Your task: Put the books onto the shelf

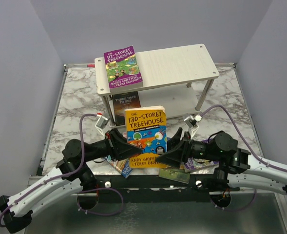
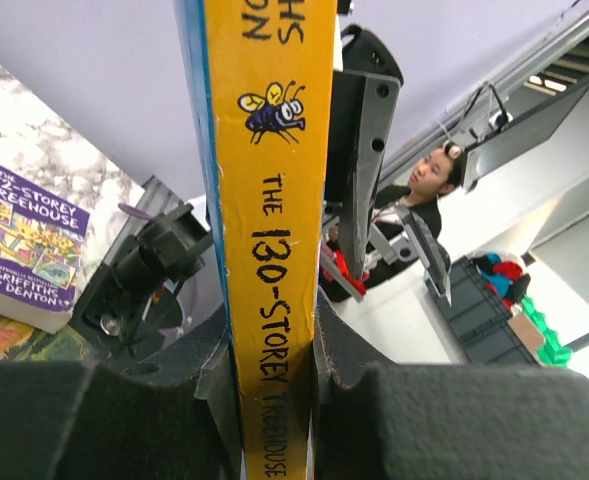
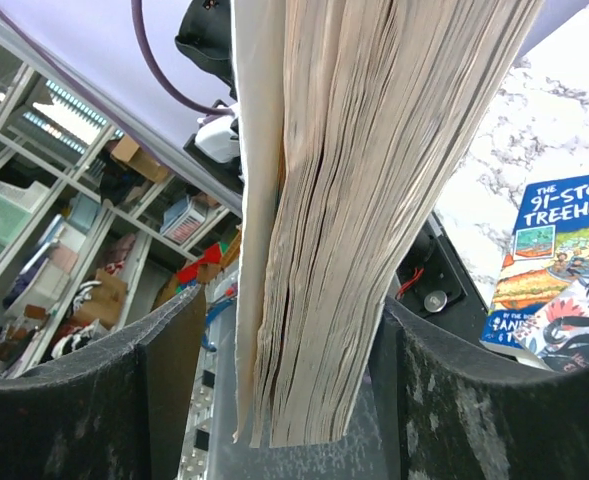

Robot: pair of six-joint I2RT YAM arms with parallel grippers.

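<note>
Two grippers meet on one book: the orange 130-Storey Treehouse [image 1: 144, 136] stands upright between the arms, front cover facing the overhead camera, just in front of the shelf [image 1: 180, 61].

We see the left gripper [image 1: 119, 145] pinching it at the spine. In the left wrist view its fingers [image 2: 206, 395] are pressed tight against both covers. The right gripper [image 1: 175, 147] sits around the page edge, but its fingers [image 3: 164, 380] are spread, with a visible gap between the pages and at least one finger, so no clamp there.

On the shelf's top board we've got the purple 117-Storey Treehouse [image 1: 122, 67] lying flat at the left end, and a dark book [image 1: 126, 105] sits on the lower board. Around the held book's lower edge, a loose pile lies on the marble table [image 1: 80, 92], including the purple 52-Storey Treehouse [image 2: 29, 245] and the blue 91-Storey Treehouse [image 3: 564, 260].
</note>
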